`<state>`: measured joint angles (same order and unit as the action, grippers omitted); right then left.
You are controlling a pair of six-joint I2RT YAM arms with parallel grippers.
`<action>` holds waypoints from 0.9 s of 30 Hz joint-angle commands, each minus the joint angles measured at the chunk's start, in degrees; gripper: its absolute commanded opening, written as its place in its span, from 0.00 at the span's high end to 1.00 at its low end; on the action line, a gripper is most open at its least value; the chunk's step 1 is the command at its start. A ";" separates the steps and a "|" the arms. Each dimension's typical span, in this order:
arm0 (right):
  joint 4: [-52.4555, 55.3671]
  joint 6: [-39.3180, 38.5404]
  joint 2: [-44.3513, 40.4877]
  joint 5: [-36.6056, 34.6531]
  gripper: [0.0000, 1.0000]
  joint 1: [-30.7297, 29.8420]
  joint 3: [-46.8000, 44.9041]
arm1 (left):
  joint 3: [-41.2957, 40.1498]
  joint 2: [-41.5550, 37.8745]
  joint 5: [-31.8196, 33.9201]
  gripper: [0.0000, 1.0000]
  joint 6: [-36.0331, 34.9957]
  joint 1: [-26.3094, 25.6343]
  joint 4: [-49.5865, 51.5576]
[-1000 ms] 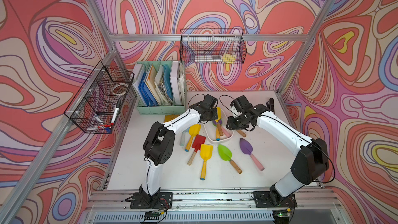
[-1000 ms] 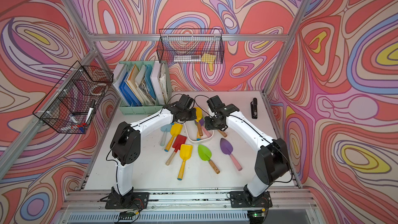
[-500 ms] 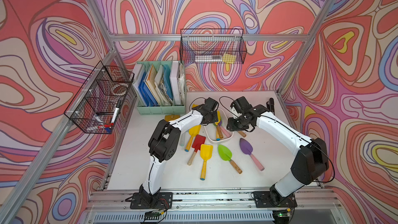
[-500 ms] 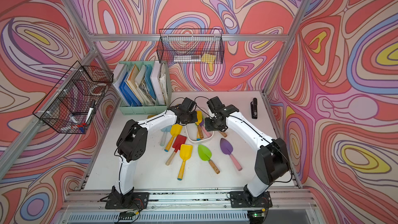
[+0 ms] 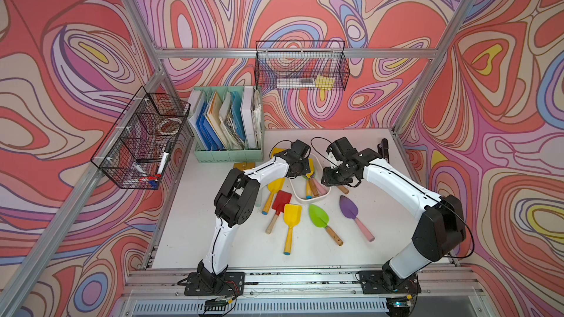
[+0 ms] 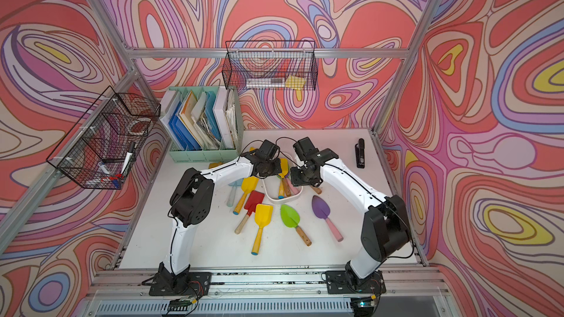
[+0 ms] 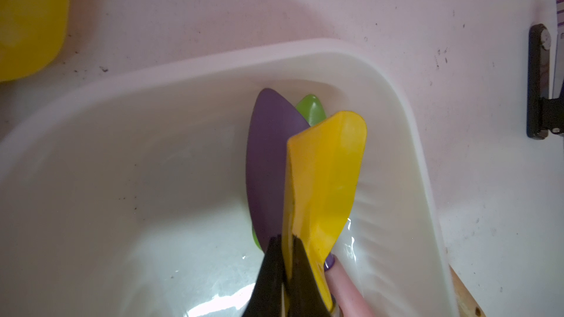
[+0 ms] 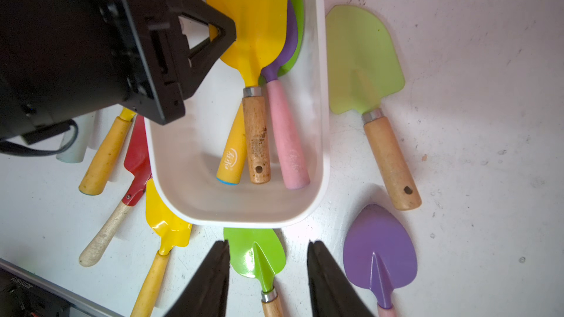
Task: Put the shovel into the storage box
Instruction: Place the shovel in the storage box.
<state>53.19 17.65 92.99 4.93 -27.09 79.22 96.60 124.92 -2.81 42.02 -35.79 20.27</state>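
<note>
Swirl-patterned walls (image 5: pixel 305 1) (pink, purple) — white table (image 5: pixel 305 257), aluminium frame (image 5: pixel 293 53).

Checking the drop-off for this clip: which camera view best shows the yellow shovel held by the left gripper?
The left wrist view: the yellow shovel is near the centre of the frame, its blade edge pinched by the left gripper above the storage box. The right wrist view shows its blade and wooden handle. In both top views the left gripper hides part of its blade.

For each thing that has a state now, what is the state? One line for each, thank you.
left gripper: shut on yellow shovel
yellow shovel: inside storage box, blade gripped
storage box: holds several shovels
right gripper: open, empty, above green shovel
green shovel: flat on table
purple shovel: flat on table
</note>
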 commanded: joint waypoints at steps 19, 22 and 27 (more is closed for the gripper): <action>-0.26 -0.78 -0.66 -0.12 0.57 -0.37 -0.21 | 3.80 2.96 -0.31 0.70 -0.36 0.19 2.18; -0.26 -0.78 -0.60 -0.12 0.57 -0.33 -0.03 | 4.03 2.87 -0.16 0.67 -0.43 0.20 2.55; -0.19 -0.86 -0.60 -0.09 0.57 -0.33 0.11 | 4.81 2.62 0.20 0.59 -0.78 0.13 3.67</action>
<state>53.19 17.39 92.99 4.95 -27.09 79.05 99.61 126.61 -3.40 41.87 -35.79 21.74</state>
